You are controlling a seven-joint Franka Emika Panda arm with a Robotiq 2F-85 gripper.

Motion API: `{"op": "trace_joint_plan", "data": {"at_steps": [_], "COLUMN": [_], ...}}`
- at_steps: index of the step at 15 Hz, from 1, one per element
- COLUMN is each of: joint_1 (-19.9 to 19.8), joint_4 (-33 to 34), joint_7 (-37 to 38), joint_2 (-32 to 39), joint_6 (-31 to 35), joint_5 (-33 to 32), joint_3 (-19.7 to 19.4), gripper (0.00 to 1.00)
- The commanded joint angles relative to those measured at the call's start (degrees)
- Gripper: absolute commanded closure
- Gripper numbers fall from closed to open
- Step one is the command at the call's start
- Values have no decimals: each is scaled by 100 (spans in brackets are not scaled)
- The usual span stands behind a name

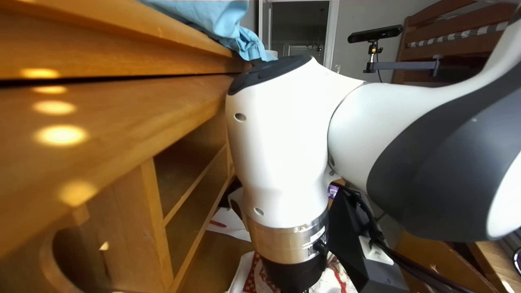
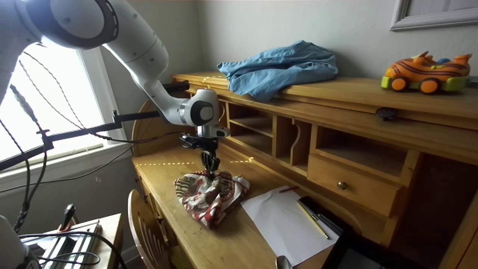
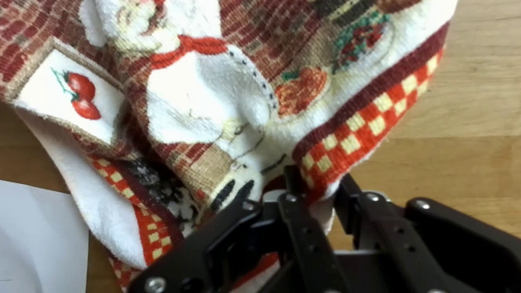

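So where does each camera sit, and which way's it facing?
In an exterior view: beside the brown wooden hutch, facing along it towards a doorway; white robot arm dominates.
In an exterior view: raised, looking along the wooden desktop, bright window at picture left; arm and black gripper show.
Wrist view: on the wrist, facing down at the patterned red cloth; black gripper fingers show.
Both exterior views share the hutch and crumpled blue fabric.

In an ext. view, towel (image 2: 209, 196) sits on desk (image 2: 235, 244), L of paper (image 2: 280, 228) w/ pencil (image 2: 313, 220) on it.
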Motion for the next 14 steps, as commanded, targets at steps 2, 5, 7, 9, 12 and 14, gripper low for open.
{"op": "trace_joint_plan", "data": {"at_steps": [2, 5, 7, 9, 12, 14], "joint_1": [216, 239, 254, 324, 425, 417], "joint_4": [39, -64, -187, -267, -427, -693], "joint_7": [112, 191, 349, 649, 1157, 1489], "joint_2": [-73, -210, -342, -465, -670, -891], "joint_6": [-216, -596, -765, -957, -994, -886], "joint_5": [-289, -170, -151, -267, -640, -968], "joint_3": [-177, -136, -123, -182, -250, -271], "gripper": [36, 16, 2, 0, 0, 0]}}
